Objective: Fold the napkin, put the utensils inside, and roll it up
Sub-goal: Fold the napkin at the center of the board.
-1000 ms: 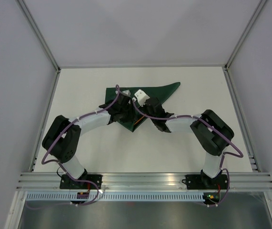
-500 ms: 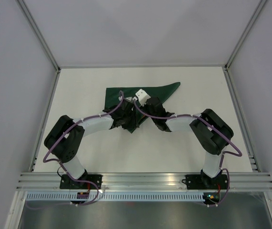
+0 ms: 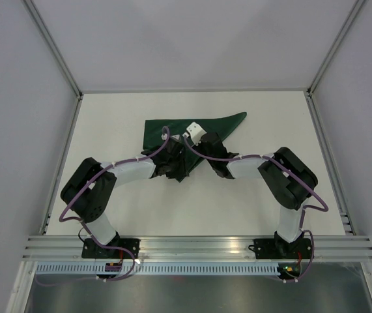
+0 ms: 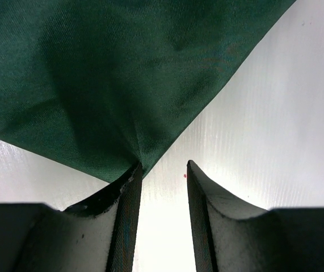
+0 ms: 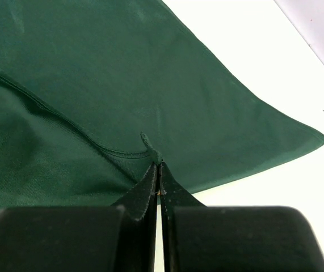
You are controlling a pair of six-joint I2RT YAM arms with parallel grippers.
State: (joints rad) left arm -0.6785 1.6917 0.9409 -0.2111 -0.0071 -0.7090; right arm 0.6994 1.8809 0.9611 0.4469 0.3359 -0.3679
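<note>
Top external view shows the white table (image 3: 120, 202) with the napkin (image 3: 221, 124) lying toward its far middle. One long point runs out to the right, and both arms bend inward so that their wrists meet over the cloth's near edge.

The likeliest failure sits with the right gripper (image 5: 159, 168). Its jaws are pressed together on only a small pucker of the hem (image 5: 144, 139). Such a thin bite could slip out under a long pull, or the pull could drag the whole cloth and bunch it instead of laying a flat fold.

The left gripper (image 4: 163, 167) is narrowly parted with nothing between its fingers. The napkin's near corner (image 4: 141, 157) merely touches the tip of the finger on the left of that view. Closing from there would probably miss the cloth or nip bare table, leaving that corner loose and the fold skewed. The two wrists also work very near each other, so a careless sweep could knock one against the other.

The top view gives the napkin's outline and place but hides both grips beneath the wrists. Only the left wrist view reveals the empty gap. Only the right wrist view reveals the pinch and the hemmed layer lying over a lower one.
</note>
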